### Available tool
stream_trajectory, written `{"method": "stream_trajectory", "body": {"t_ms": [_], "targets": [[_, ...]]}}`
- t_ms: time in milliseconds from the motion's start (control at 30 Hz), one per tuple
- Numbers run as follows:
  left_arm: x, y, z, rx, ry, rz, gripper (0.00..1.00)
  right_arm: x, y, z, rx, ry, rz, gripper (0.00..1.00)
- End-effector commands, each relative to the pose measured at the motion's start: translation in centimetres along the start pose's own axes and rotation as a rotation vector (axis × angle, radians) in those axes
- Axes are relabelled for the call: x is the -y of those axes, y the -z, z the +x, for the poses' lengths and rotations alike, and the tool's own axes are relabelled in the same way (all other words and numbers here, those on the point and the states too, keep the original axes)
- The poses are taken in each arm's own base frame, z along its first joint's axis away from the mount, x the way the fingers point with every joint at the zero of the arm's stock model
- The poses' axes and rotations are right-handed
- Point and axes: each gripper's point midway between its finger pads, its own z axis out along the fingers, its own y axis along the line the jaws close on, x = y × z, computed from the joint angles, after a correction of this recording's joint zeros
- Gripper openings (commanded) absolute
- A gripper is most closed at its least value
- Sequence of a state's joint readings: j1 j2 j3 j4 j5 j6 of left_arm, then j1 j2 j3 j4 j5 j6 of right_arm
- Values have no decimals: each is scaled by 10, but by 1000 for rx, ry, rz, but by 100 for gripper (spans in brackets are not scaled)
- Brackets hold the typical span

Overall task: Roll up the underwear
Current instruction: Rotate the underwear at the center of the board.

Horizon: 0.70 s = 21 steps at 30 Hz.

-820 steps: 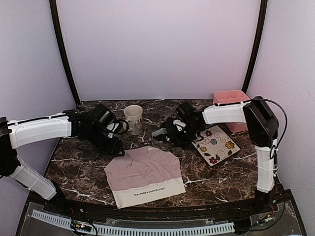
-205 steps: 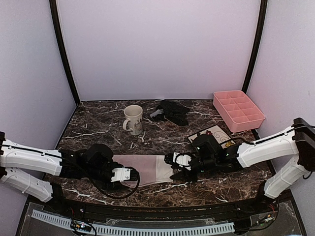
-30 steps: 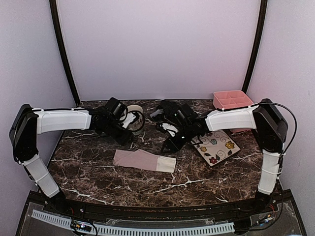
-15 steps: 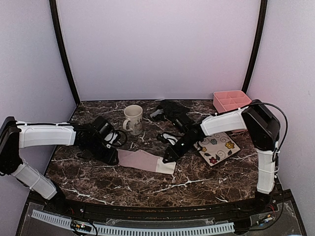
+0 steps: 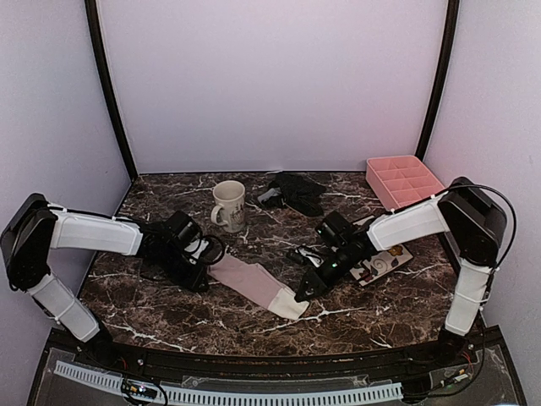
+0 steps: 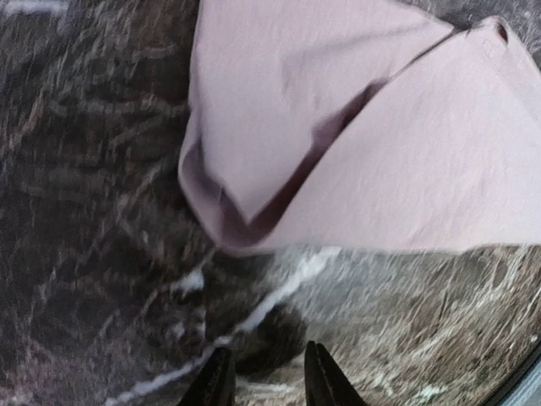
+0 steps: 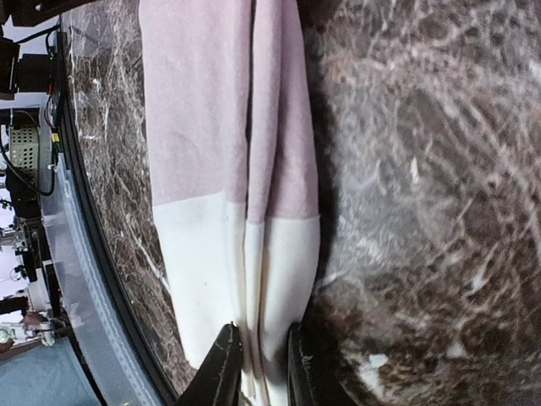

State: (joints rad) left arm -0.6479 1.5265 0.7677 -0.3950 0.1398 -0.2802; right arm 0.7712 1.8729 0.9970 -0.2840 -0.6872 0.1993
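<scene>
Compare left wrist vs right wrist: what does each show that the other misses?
Left wrist only: the pink end of the underwear, its folded layers gaping at the corner, and the left claw over bare marble, clear of the cloth.
Right wrist only: the white band at the other end, the right claw with a finger on either side of that band's end, and the edge rail along the table.
Both: the same folded pink cloth lying on the dark marble table.
</scene>
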Motion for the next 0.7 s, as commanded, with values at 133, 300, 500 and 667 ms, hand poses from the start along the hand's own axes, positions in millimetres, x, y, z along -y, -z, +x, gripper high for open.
{"method": "stream_trajectory", "body": {"t_ms": [133,300,500,667], "targets": [[15,-27,-50,44,-103,38,29,-11,23,-6,71,-27,-12,31],[24,-38,-84,77,-158,43,27,-1,42,-12,128,-63,26,35],[33,-49,-142,139,-230,25,27,7,38,-6,100,-96,37,38],[47,-35,-168,166,-287,49,31,2,31,-6,92,-116,-3,39]]}}
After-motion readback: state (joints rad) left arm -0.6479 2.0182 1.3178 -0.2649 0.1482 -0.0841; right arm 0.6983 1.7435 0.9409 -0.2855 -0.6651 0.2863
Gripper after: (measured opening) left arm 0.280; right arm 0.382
